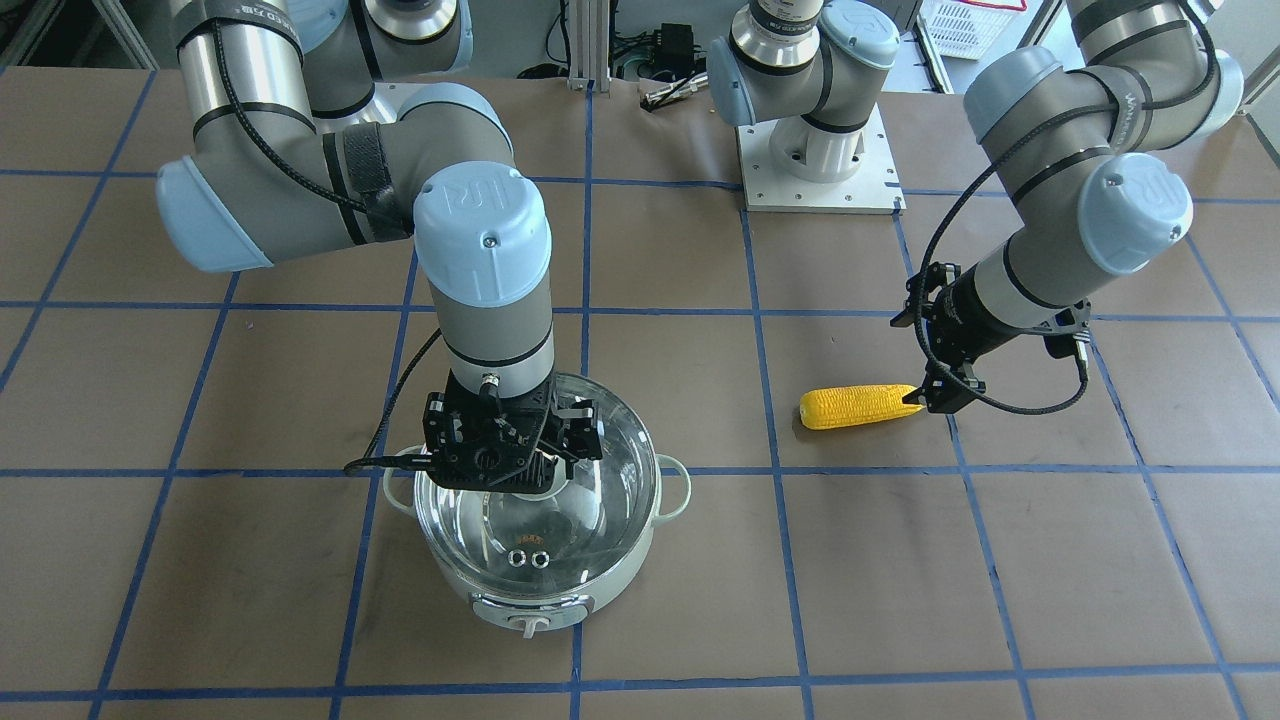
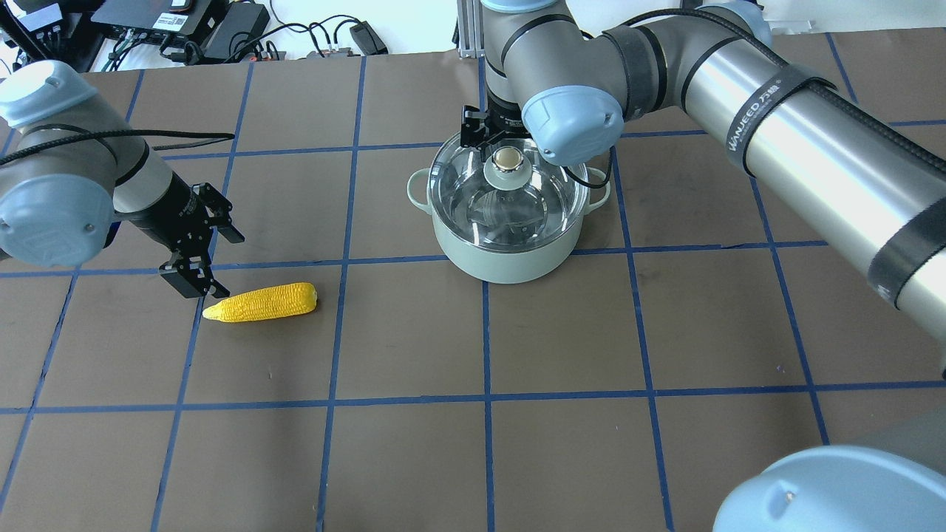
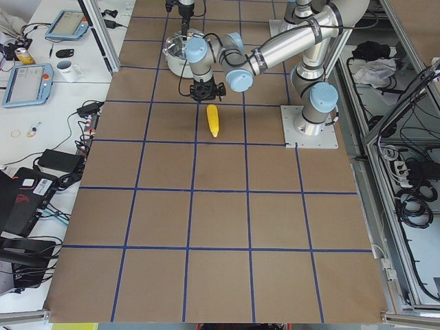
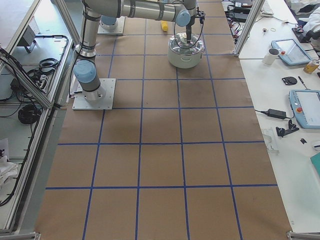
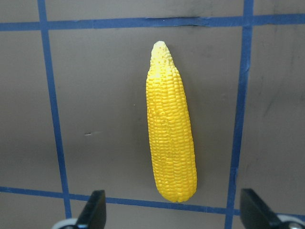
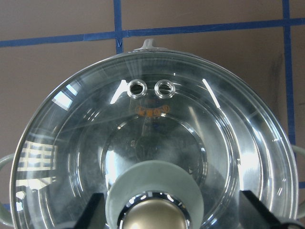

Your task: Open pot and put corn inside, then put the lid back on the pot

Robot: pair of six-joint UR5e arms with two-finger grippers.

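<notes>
The mint-green pot (image 1: 540, 592) stands on the brown table with the clear glass lid (image 1: 600, 500) on it. My right gripper (image 1: 518, 468) hangs right over the lid. In the right wrist view its open fingers (image 6: 93, 210) stand either side of the gold-beige knob (image 6: 153, 217) without touching it. The knob also shows in the overhead view (image 2: 507, 157). The yellow corn (image 2: 260, 303) lies flat on the table, well apart from the pot. My left gripper (image 2: 191, 282) hovers open by the corn's pointed tip. The left wrist view shows the corn (image 5: 169, 138) ahead of the spread fingertips (image 5: 95, 210).
The left arm's white base plate (image 1: 820, 160) sits at the back of the table. Cables and power bricks (image 2: 185, 29) lie beyond the far edge. Blue tape lines grid the table. Side benches hold tablets (image 4: 305, 107) and a mug (image 4: 272, 55).
</notes>
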